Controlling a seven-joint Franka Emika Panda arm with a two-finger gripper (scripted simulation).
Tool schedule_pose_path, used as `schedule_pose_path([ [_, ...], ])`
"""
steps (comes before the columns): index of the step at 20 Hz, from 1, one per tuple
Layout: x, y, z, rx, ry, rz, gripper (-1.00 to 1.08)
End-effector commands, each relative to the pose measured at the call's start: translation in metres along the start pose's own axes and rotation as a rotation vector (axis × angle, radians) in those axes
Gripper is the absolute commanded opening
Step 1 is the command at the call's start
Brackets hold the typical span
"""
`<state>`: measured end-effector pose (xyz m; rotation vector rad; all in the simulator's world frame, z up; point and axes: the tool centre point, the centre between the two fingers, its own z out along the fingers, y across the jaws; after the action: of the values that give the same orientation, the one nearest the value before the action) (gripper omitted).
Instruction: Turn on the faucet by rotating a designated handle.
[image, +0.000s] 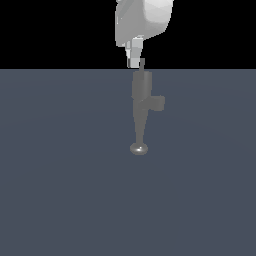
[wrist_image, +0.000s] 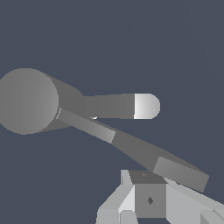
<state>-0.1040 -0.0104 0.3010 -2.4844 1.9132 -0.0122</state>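
Exterior view — one faucet (image: 141, 100), one handle (wrist_image: 144, 151)

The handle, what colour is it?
Grey, plain with no pattern. The handle shows best in the wrist view, running from the faucet to its wider tip.

White arm housing (image: 144, 20) is seen entering from the top edge of the exterior view, wrist directed downward. The pincer (image: 134, 61) is carried at its lower end. One pale finger (image: 134, 52) is resolved there; finger bases (wrist_image: 148, 199) are seen in the wrist view. Jaw separation cannot be determined.
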Motion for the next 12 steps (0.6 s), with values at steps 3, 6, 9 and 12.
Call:
schedule_pose_path([
  [3,0.007,0.007,0.000,-0.001,0.000,0.003,-1.00],
  [6,0.024,0.008,0.001,-0.002,-0.001,0.005,-1.00],
  [9,0.040,0.008,0.001,-0.004,-0.001,0.008,-1.00],
  [12,0.056,0.009,0.002,-0.005,-0.001,0.010,-1.00],
])
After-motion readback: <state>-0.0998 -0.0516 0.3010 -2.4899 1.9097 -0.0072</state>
